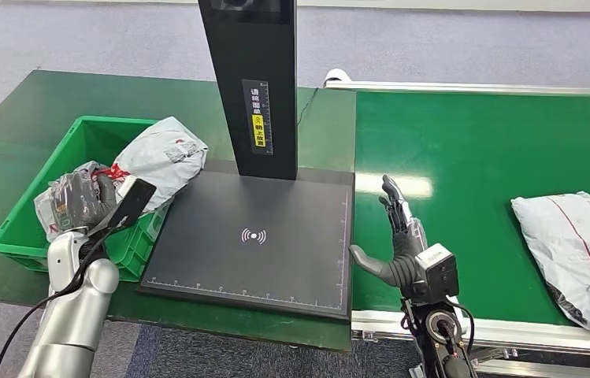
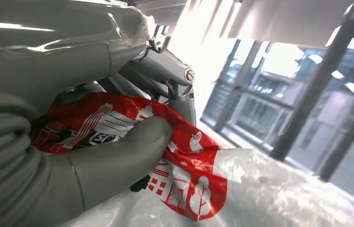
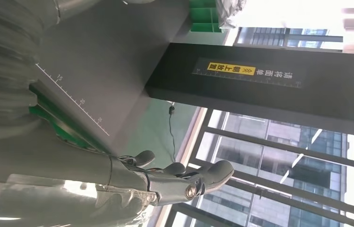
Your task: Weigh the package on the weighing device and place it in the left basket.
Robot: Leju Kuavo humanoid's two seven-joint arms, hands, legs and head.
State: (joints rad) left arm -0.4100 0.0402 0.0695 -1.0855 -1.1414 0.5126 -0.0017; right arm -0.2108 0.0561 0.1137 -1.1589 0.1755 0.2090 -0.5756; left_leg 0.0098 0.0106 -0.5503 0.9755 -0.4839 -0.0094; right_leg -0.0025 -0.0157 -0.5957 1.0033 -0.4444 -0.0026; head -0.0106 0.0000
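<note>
My left hand [image 1: 90, 198] hangs over the green basket [image 1: 75, 146] at the left and grips a grey package with red print [image 2: 184, 184], thumb [image 2: 127, 156] pressed on the red part. The package [image 1: 167, 155] reaches over the basket's right wall. The black weighing plate [image 1: 256, 236] with its dark post [image 1: 254, 79] stands bare in the middle. My right hand [image 1: 398, 244] is open, fingers straight, at the plate's right edge; the right wrist view shows those fingers [image 3: 184, 177] spread with nothing in them. A further grey package [image 1: 579, 252] lies on the conveyor.
The green conveyor belt [image 1: 480, 165] runs along the right with a silver front rail [image 1: 512, 331]. The green table [image 1: 8, 134] carries the basket and the scale. A thin cable [image 1: 305, 106] runs behind the post.
</note>
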